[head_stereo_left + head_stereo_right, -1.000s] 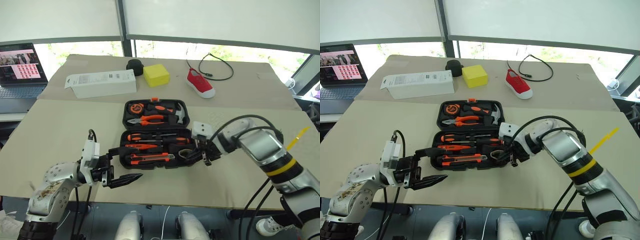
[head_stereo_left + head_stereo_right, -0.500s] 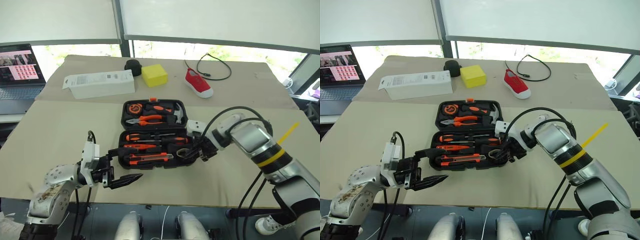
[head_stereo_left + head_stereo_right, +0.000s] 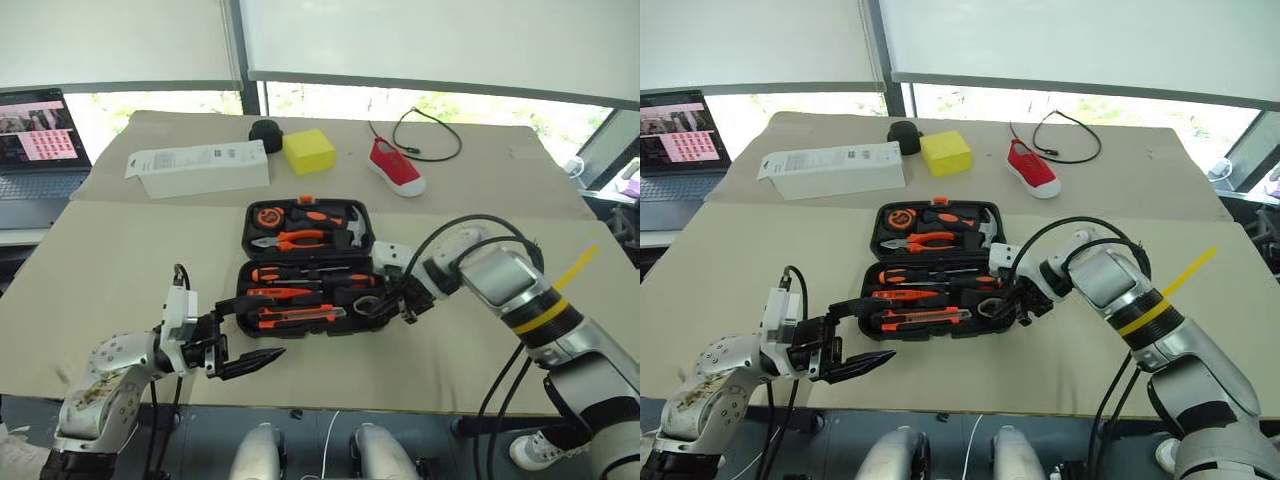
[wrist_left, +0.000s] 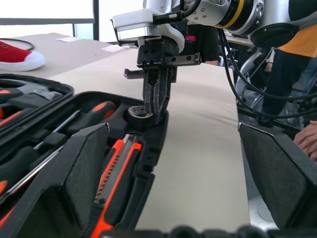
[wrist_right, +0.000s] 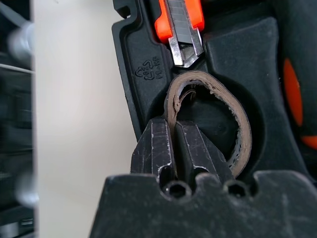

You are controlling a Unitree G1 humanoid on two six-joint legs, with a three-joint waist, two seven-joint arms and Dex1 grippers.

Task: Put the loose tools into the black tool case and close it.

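The black tool case (image 3: 300, 334) lies open on the table. Two screwdrivers (image 3: 285, 273) and the utility knife (image 3: 300, 317) sit in slots of its near half. The tape roll (image 5: 237, 124) stands in the round slot at the case's right end. My right gripper (image 3: 383, 306) points down into that slot, shut on the roll's rim, and also appears in the left wrist view (image 4: 157, 111). My left gripper (image 3: 264, 325) is open and level at the case's front left corner, nothing between its fingers (image 4: 74, 173).
Pliers, a hammer and a tape measure fill the case's far half (image 3: 310, 228). A white box (image 3: 198, 166), a round black object (image 3: 266, 132), a yellow block (image 3: 310, 150), a red shoe (image 3: 400, 165) and a cable (image 3: 430, 130) lie beyond. A laptop (image 3: 35, 140) stands far left.
My right wrist has rolled a little while staying shut on the tape roll's rim. The left gripper has not moved.
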